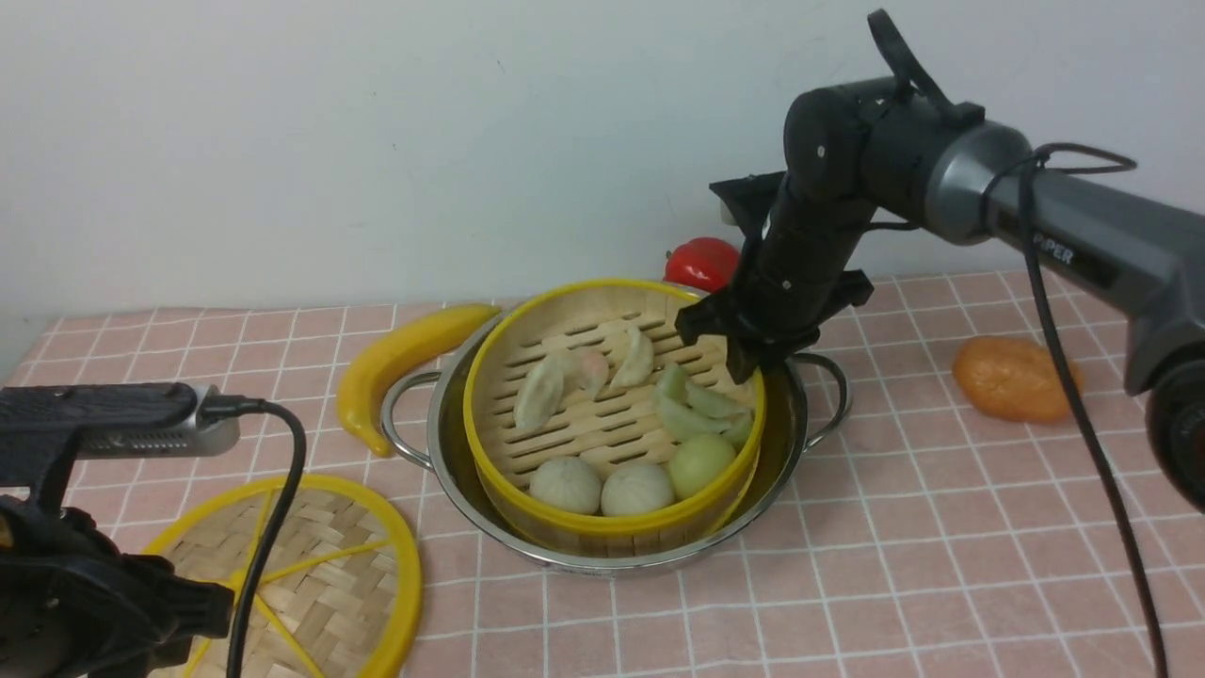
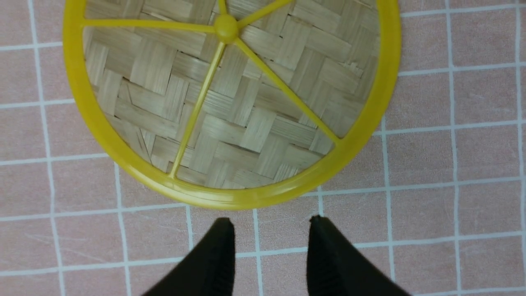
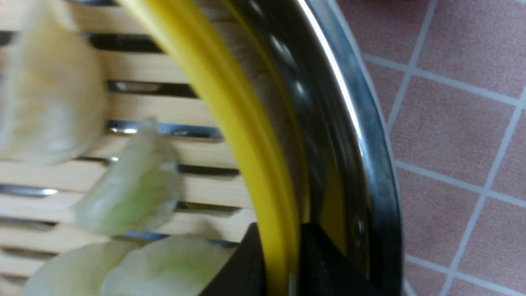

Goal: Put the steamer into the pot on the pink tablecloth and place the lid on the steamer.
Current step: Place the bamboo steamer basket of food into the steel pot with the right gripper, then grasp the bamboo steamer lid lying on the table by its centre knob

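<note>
Bamboo and yellow plastic are what I'm handling: the steamer [image 1: 602, 523] sits inside the pot [image 1: 441, 428] on the pink tablecloth [image 1: 941, 527]. The right gripper [image 3: 281, 234] straddles its smooth rim at the far right side, both fingers pressed against the plastic, so I read that as a grip.

My worry is the outer finger, which is wedged in the narrow gap between the basket wall and the slick steel. If I lift away before the jaws are properly apart, the basket could come up with them, tip, and roll the dumplings [image 1: 565, 386] and round buns [image 1: 565, 485] across the slatted floor.

The lid [image 2: 230, 102] lies flat on the cloth to the pot's left, a thin woven disc with a low rim. The left gripper [image 2: 271, 224] hovers just short of that rim, jaws apart and empty. That edge offers little to pinch, and I judge it may skid on the fabric.
</note>
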Controlling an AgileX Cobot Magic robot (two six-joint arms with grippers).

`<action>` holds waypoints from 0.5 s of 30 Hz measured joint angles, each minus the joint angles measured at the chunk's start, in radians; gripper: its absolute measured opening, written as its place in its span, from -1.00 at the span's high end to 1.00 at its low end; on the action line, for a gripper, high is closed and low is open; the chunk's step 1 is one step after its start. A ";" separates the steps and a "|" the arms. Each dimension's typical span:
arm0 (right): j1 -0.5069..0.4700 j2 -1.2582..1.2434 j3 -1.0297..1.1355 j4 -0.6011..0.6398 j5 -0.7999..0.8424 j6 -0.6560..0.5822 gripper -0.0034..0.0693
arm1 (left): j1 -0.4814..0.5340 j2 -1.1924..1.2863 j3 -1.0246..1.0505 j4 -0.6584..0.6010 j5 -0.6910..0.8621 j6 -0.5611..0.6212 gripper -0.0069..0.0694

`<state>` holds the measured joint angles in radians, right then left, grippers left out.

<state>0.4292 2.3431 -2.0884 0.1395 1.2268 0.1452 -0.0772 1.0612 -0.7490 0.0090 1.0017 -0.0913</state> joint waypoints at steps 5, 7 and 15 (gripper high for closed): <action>0.000 0.000 0.000 0.008 0.001 0.000 0.21 | 0.000 0.000 0.000 0.001 -0.034 0.000 0.18; 0.000 -0.001 0.000 0.003 0.002 0.000 0.10 | 0.000 0.000 0.000 0.002 -0.059 0.000 0.18; 0.000 -0.121 0.000 -0.046 0.004 0.000 -0.09 | 0.000 0.006 0.000 0.080 -0.138 -0.046 0.18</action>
<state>0.4292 2.2219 -2.0884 0.0931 1.2309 0.1452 -0.0772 1.0672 -0.7490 0.0885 0.8639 -0.1371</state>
